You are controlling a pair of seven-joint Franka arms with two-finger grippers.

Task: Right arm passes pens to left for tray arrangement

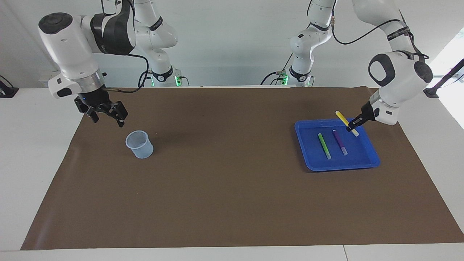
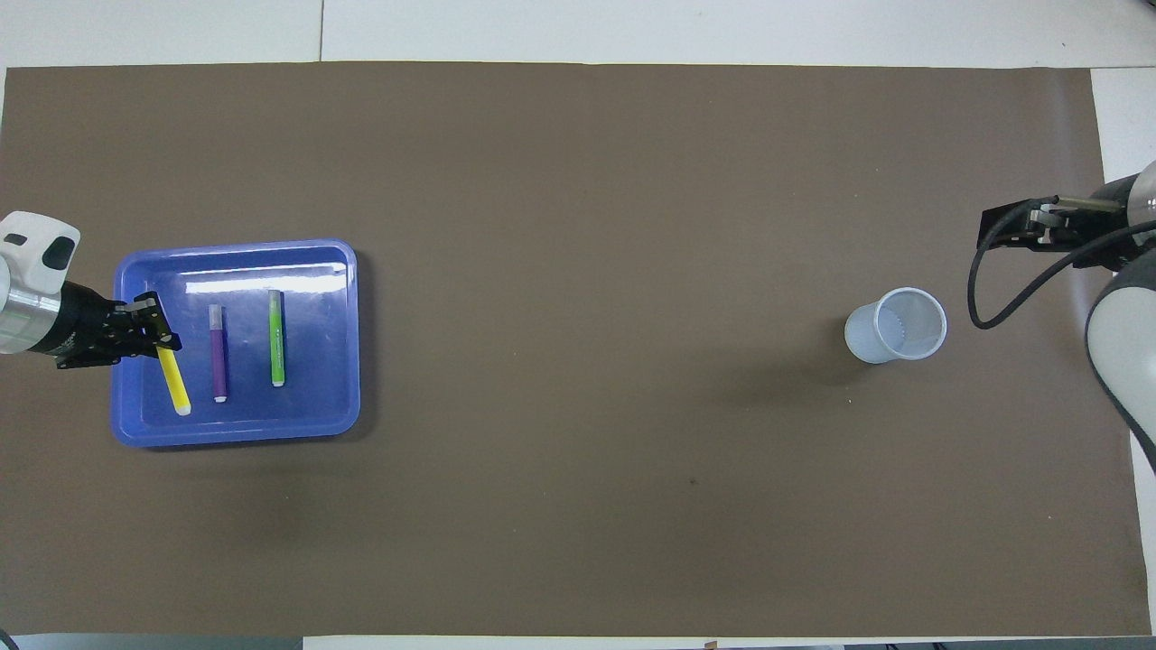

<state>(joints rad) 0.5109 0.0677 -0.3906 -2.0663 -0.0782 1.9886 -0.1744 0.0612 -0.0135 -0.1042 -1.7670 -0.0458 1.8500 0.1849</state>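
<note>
Pictured: left gripper (image 1: 354, 125) clamped on the yellow pen (image 1: 347, 123), over the corner of the blue tray (image 1: 366, 164) that lies toward the left arm's end of the table and nearer the robots. Held near its pale end, with the yellow length slanting up and away from the fingers; seen in the overhead view running roughly in line with the two pens already down, the free tip over the tray floor (whether touching it, not possible to tell). Resting flat in the tray, side by side and apart: purple pen (image 1: 340, 142), nearest the held one, then green pen (image 1: 324, 145), each with its long axis running toward and away from the robots.

Deciding relation for the coming move, by the look of it: an open strip of tray floor directly below the held pen, between the purple pen and the tray wall at the left arm's end. Likely called for: a short lowering with the shaft kept parallel to its neighbours, then a release, to set a third row without rolling onto the purple one.

Waiting at the other end of the table: right gripper (image 1: 106, 112), fingers spread wide and holding nothing, over the brown mat (image 1: 224, 203) just beside the pale translucent cup (image 1: 139, 144), which looks empty. Last of three pens, so arrangement nearly done.
</note>
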